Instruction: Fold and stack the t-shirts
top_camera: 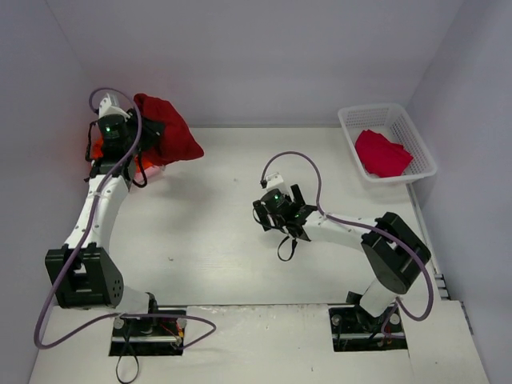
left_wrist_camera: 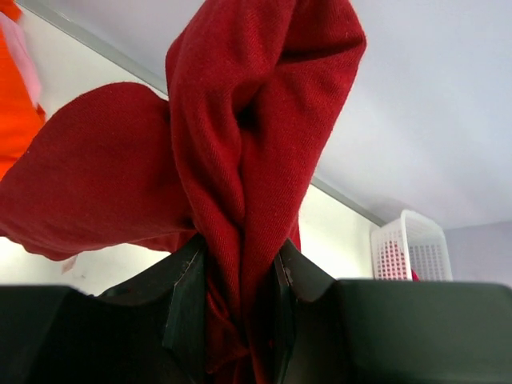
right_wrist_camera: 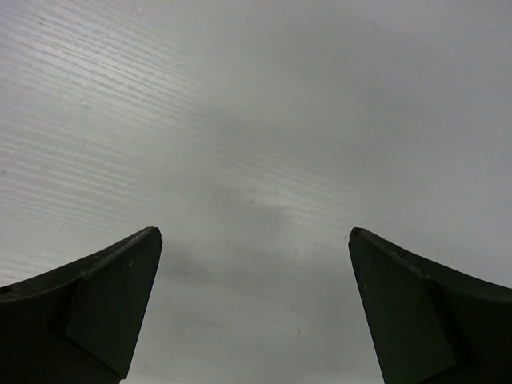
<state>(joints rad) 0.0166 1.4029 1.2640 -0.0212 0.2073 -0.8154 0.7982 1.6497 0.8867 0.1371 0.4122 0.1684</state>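
Note:
A large dark red t-shirt (top_camera: 170, 130) hangs bunched at the back left of the table, and my left gripper (top_camera: 138, 134) is shut on a thick fold of it. In the left wrist view that dark red cloth (left_wrist_camera: 240, 160) rises from between the black fingers (left_wrist_camera: 186, 304). Bright orange t-shirts (top_camera: 144, 166) lie under the left arm, and orange and pale pink cloth (left_wrist_camera: 18, 88) shows at the left edge. A crimson t-shirt (top_camera: 382, 152) lies in the basket. My right gripper (top_camera: 282, 214) hovers open over bare table at the middle, nothing between its fingertips (right_wrist_camera: 120, 272).
A white lattice basket (top_camera: 410, 120) stands at the back right corner, also seen in the left wrist view as a white basket (left_wrist_camera: 404, 248). Grey walls close the table at the back and on both sides. Purple cables loop around both arms.

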